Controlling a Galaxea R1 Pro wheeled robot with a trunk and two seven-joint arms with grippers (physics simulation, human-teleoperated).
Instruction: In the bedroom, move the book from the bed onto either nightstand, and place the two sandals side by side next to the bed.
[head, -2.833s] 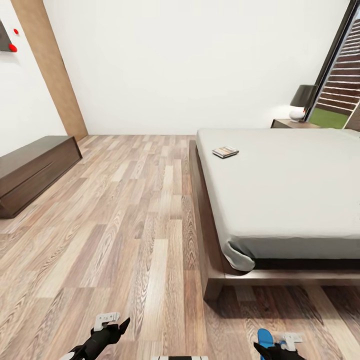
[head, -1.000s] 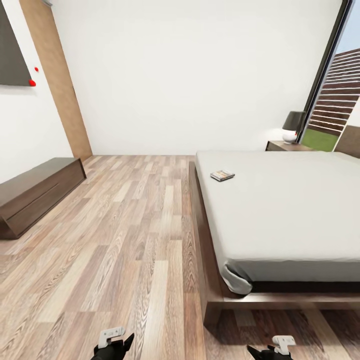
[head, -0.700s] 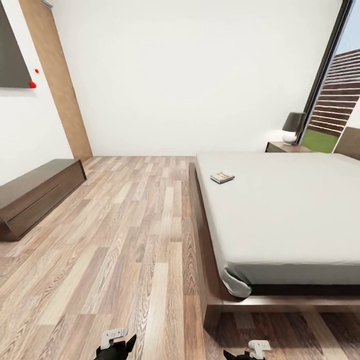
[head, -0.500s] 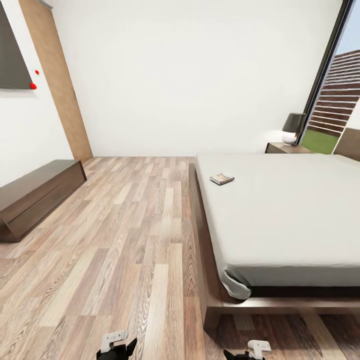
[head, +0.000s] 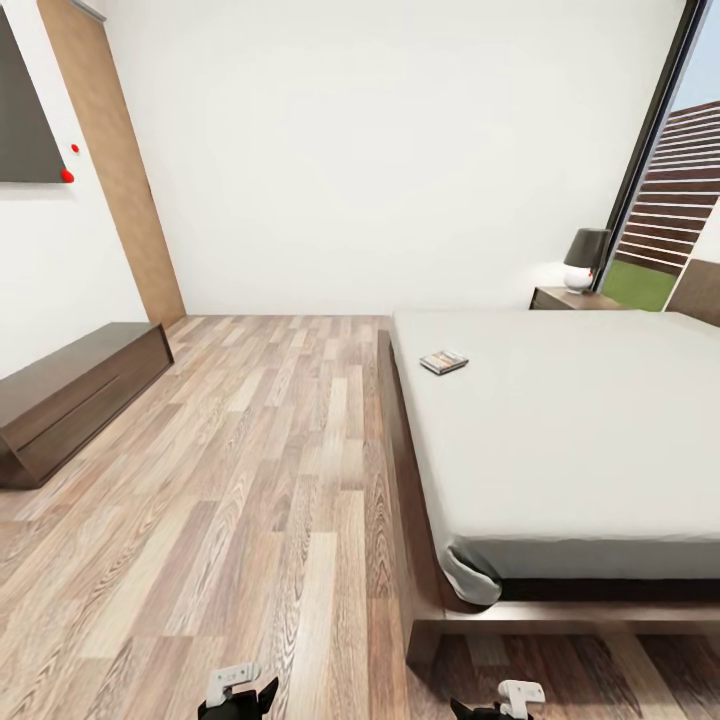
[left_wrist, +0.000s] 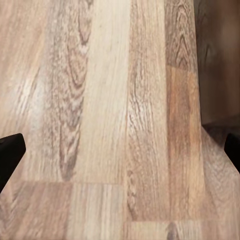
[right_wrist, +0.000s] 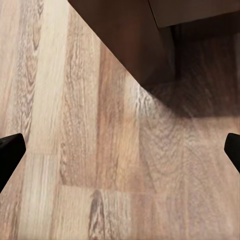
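book (head: 444, 361) on bed (head: 570, 430), far ahead of both grippers, spread wide

Floor (head: 250, 480): light wood planks, mixed tan and grey-brown, strong grain.
Walls (head: 380, 150): plain white.
Bed frame (head: 420, 590): dark brown wood.
Mattress (head: 570, 430): pale grey, unpatterned.
Book (head: 444, 362): dark cover, orange band.
Nightstand (head: 575, 297): dark brown.
Lamp (head: 585, 258): dark shade, white base.
Low cabinet (head: 70, 395): dark brown.
Vertical wall panel (head: 115, 160): tan wood.
Window frame (head: 650, 150): black; slatted brown fence and green grass beyond.
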